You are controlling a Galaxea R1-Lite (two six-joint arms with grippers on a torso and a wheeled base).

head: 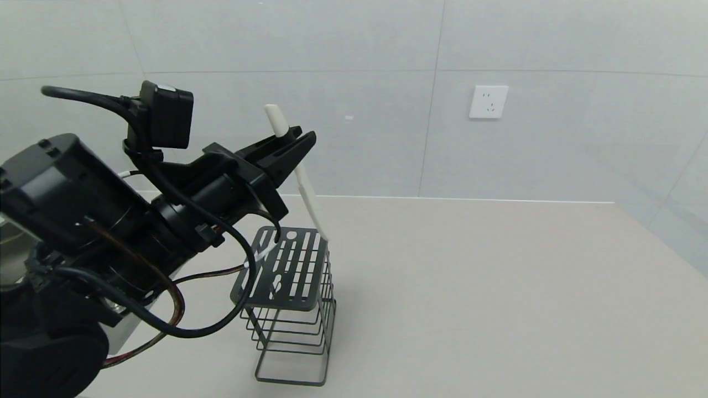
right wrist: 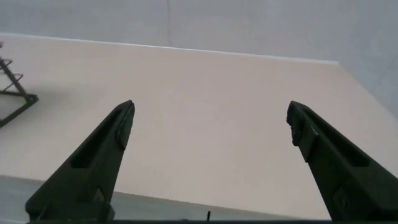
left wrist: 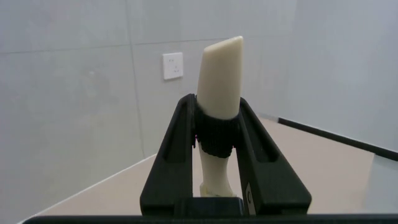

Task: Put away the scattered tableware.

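White plastic is clamped between the jaws of the left gripper (head: 287, 145): a slim utensil (head: 303, 182) is held near upright, slightly tilted. Its lower end is placed at the far corner of the slotted top of a black wire holder (head: 287, 276), which is stood on the beige table (head: 498, 287). The right gripper (right wrist: 210, 112) is held spread wide above the tabletop.

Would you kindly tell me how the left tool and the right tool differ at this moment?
The left tool is shut on a white utensil; the right tool is open and holds nothing. The left tool is above the wire rack, while the right tool hangs over bare table. Both are black.
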